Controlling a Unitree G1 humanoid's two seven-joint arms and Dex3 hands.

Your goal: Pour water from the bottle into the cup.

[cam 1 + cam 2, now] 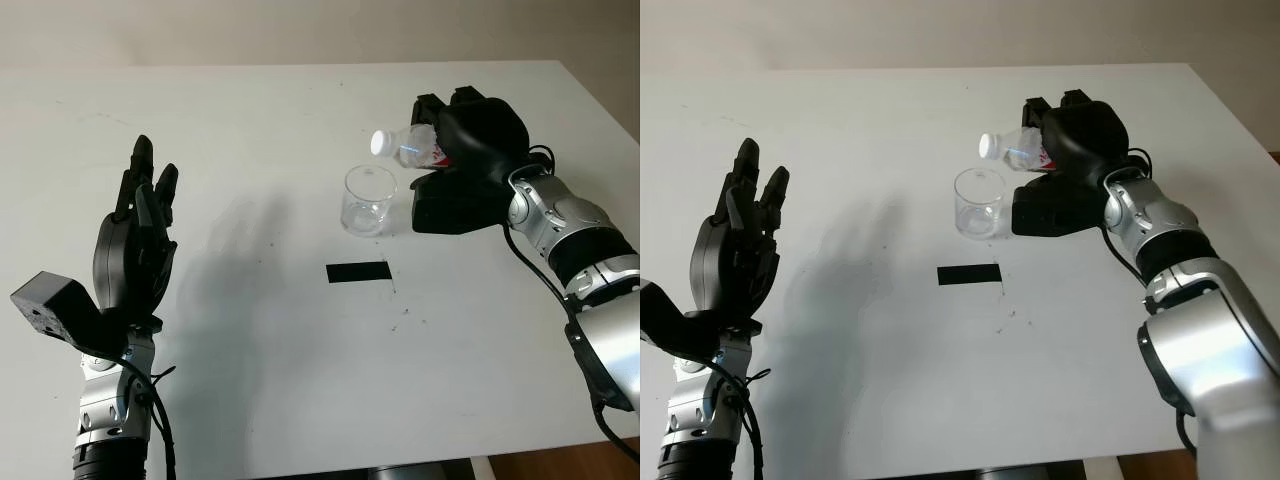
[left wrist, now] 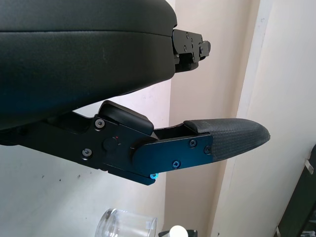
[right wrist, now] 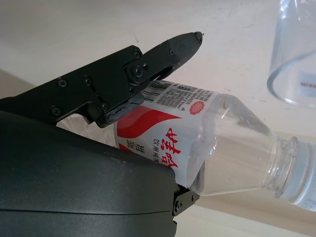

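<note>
On the white table (image 1: 250, 120) stand one clear plastic cup (image 1: 369, 200) and one black rectangular marker (image 1: 357, 272) nearer the robot. One right hand (image 1: 470, 140) grips one small water bottle (image 1: 408, 146) with a red-and-white label, tipped sideways, its white-capped neck above the cup's rim. One left hand (image 1: 137, 245) is raised, open, holding nothing, well apart at the near left.

Black textured hands with screwed fingers (image 2: 232, 140), silver jointed forearms, black cables.
</note>
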